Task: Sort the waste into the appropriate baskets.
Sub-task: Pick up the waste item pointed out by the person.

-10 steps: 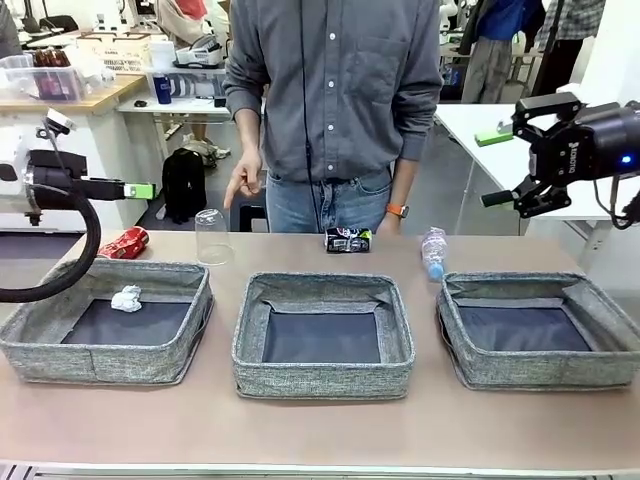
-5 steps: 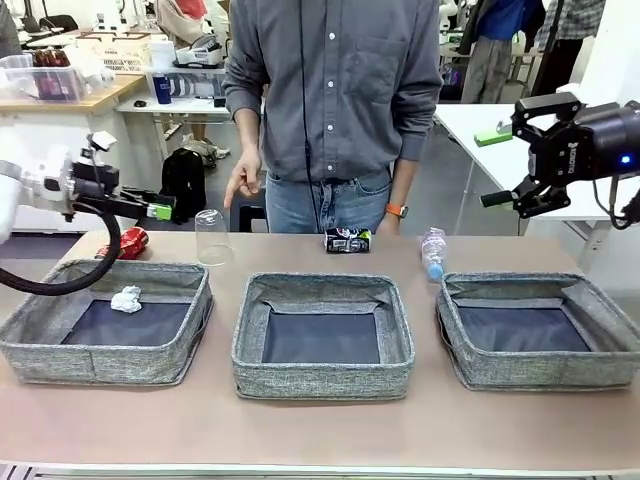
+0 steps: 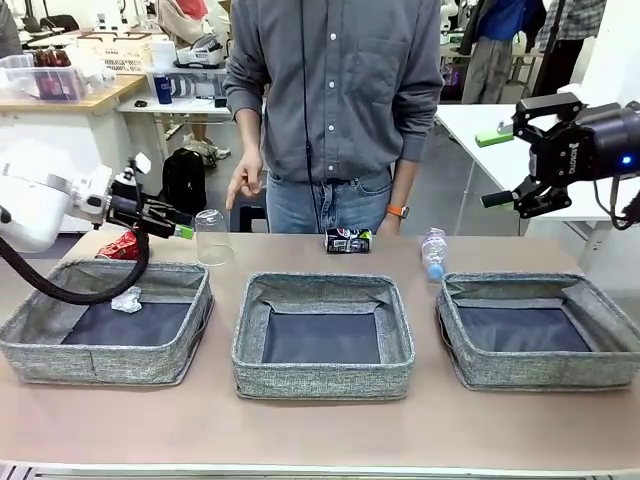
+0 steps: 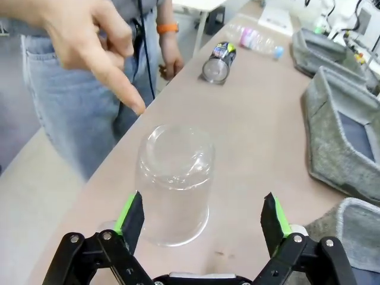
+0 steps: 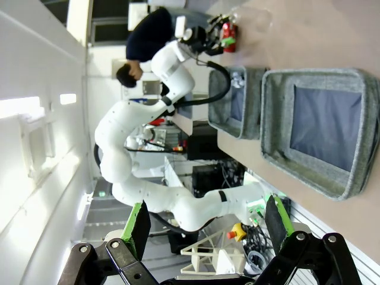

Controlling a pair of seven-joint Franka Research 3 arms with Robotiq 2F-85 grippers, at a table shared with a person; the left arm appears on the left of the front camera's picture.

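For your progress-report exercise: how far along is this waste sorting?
Done: the crumpled white paper ball lies in the left grey woven basket. In hand: nothing held; the open left gripper faces the upturned clear plastic cup. Left: that cup, the red can, the dark printed can and the clear blue-capped bottle, on the table.
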